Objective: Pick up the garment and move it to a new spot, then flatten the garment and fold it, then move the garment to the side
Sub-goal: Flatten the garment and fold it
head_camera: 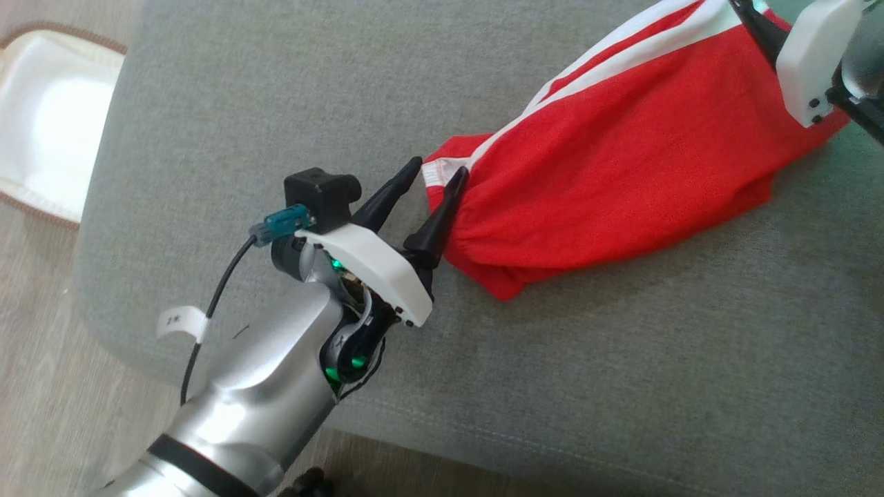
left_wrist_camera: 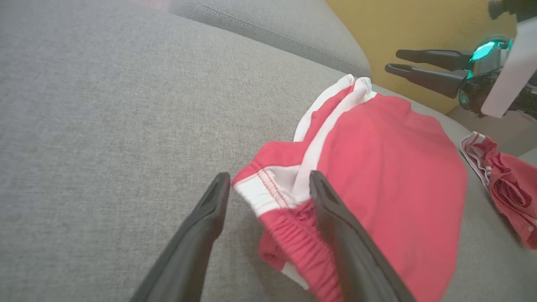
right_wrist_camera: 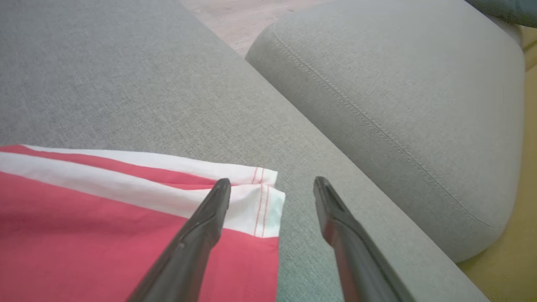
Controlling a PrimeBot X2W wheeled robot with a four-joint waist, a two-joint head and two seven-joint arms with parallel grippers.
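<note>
The shorts [head_camera: 621, 172] stretch from 8 to 2 o'clock, my left jaws wide and empty at the waistband [left_wrist_camera: 293, 239] end, my right jaws likewise at the hem [right_wrist_camera: 262, 201].

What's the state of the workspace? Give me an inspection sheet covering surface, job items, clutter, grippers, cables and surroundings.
Surface: grey fabric sofa cushion, bare apart from the clothing.
Job's things: red garment with white stripes, lying stretched out on the cushion between the two grippers.
Clutter: crumpled red-and-white cloth, lying apart from the garment in the left wrist view.
Grippers: left gripper open at the elastic waistband end; right gripper open at the hemmed corner; neither clamps the cloth.
Cables: black cable with a white tag, running along the left forearm to a teal plug.
Surroundings: wood floor, white mat with a brown edge, second grey cushion.
</note>
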